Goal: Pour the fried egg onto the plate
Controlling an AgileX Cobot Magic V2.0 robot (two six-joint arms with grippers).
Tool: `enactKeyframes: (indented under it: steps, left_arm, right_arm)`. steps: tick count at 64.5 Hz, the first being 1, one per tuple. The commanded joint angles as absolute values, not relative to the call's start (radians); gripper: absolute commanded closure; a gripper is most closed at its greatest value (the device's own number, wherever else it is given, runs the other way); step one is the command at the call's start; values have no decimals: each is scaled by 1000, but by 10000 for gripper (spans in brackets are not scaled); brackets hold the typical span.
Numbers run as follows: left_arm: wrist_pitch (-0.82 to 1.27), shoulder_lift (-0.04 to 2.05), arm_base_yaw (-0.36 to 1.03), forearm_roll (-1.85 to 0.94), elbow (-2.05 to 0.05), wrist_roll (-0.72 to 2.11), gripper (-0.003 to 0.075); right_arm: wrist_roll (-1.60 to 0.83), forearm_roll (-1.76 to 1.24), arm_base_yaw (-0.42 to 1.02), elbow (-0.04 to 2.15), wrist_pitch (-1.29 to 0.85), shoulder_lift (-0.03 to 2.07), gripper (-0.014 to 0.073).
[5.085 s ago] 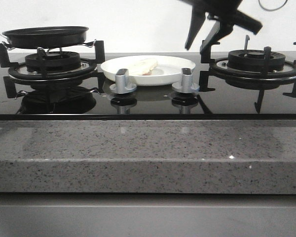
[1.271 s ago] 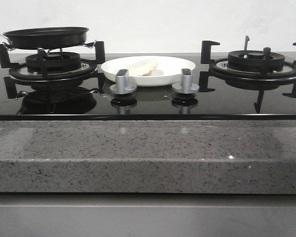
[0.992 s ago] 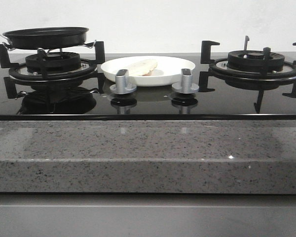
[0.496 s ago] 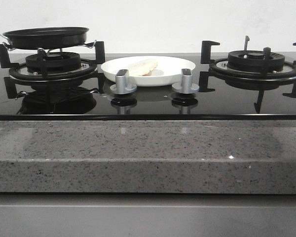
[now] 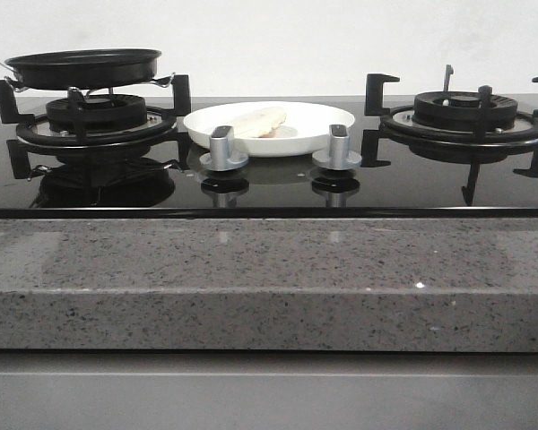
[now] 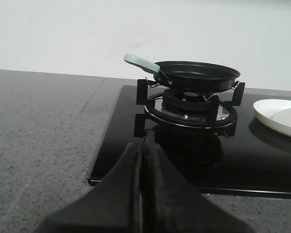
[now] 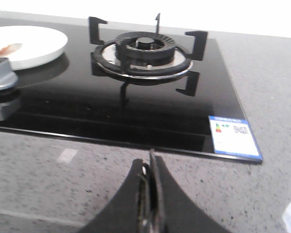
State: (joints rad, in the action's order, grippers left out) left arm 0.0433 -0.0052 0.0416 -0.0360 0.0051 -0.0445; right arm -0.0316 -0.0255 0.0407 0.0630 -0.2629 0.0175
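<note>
Your right arm has cleared the front view since earlier. The fried egg (image 5: pixel 258 119) lies on the plate (image 5: pixel 316 134), between the burners; both the left gripper (image 6: pixel 141 162) and right gripper (image 7: pixel 150 182) are pressed together, back over the counter (image 5: pixel 269 269).

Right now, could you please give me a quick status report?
Left tool shut, empty. Right tool shut, empty. Fried egg on plate; pan on left burner. Nothing obstructing.

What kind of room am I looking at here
Most likely a kitchen: a black glass gas hob set in a speckled stone counter, with a frying pan on one burner and a plate of fried egg.
</note>
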Motion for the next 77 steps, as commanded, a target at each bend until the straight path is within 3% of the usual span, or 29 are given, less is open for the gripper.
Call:
enactKeyframes:
  steps: [1, 22, 41, 77]
  left_arm:
    - [-42, -23, 39, -44, 11, -48, 739]
    - [-42, -23, 39, -44, 11, -48, 739]
    - [-42, -23, 39, -44, 11, -48, 739]
    - [-42, -23, 39, -44, 11, -48, 739]
  right_arm:
    - [-42, -15, 30, 32, -104, -11, 660]
    - [-42, -15, 26, -22, 18, -29, 660]
    - [-42, -15, -44, -22, 12, -29, 660]
    - [-42, -15, -44, -22, 12, -29, 660]
